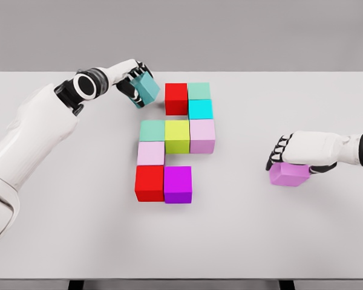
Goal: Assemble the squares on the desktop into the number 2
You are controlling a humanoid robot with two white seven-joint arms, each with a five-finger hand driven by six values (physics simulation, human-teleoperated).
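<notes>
A: Where's the left hand [135, 81]?
B: Far left, gripping a tilted teal cube [146, 89] just beside the red cube [176, 98].
A: And the right hand [302, 151]?
B: Clasped over a violet cube [288, 174] on the desk [242, 235], right of the cluster.

A white table [242, 241] bears nine joined colored cubes [176, 136] and one violet cube [289, 174].

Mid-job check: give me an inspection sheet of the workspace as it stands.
Surface: white table, flat.
Job's things: nine-cube cluster partly forming the 2; teal cube and violet cube apart from it.
Clutter: nothing seen.
Grippers: left hand holds the teal cube, tilted, beside the top red cube; right hand grips the violet cube on the table.
Cables: nothing seen.
Surroundings: plain grey backdrop.
</notes>
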